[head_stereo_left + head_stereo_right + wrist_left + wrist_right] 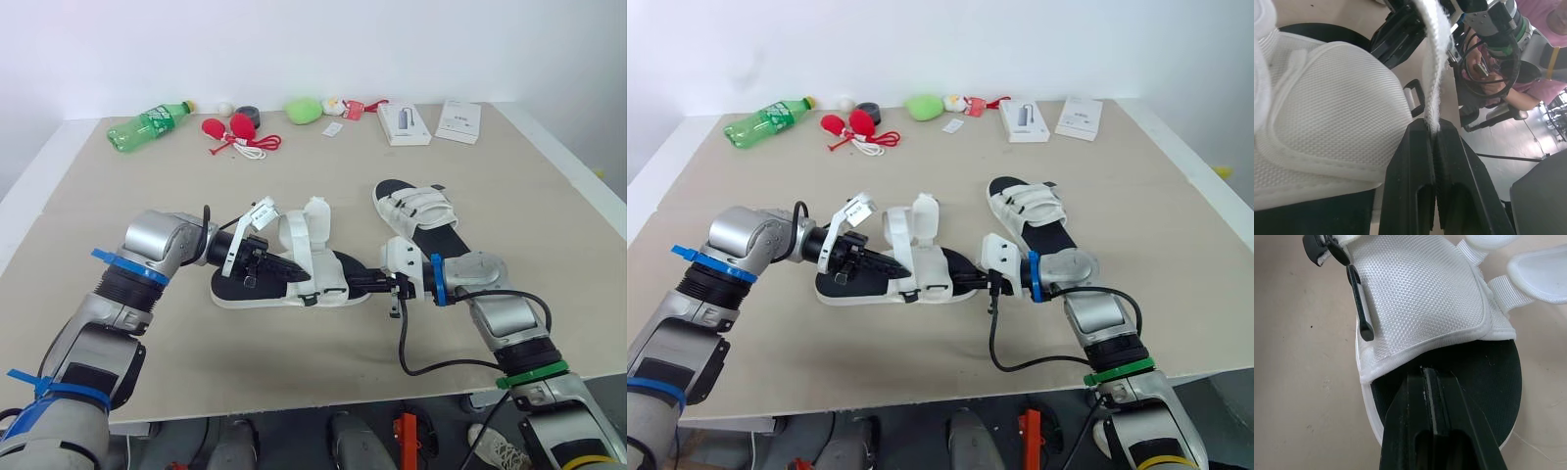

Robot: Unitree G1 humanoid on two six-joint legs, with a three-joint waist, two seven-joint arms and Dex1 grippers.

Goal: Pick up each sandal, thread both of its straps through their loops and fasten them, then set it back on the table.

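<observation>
One white strap [1432, 58] of the black-soled sandal [340, 266] sits pinched in the left gripper [1432, 131]; right gripper [1425, 373] closed.

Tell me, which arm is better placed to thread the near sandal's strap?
Left, probably. The left gripper is shut on the strap, with the black loop close beside it. The right gripper, shut, lies on the footbed and seems only to steady the sandal.

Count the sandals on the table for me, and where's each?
2. The near sandal lies closer to the robot, a strap pinched in the left claw; the far sandal sits farther back, to the right, straps apparently fastened.
</observation>
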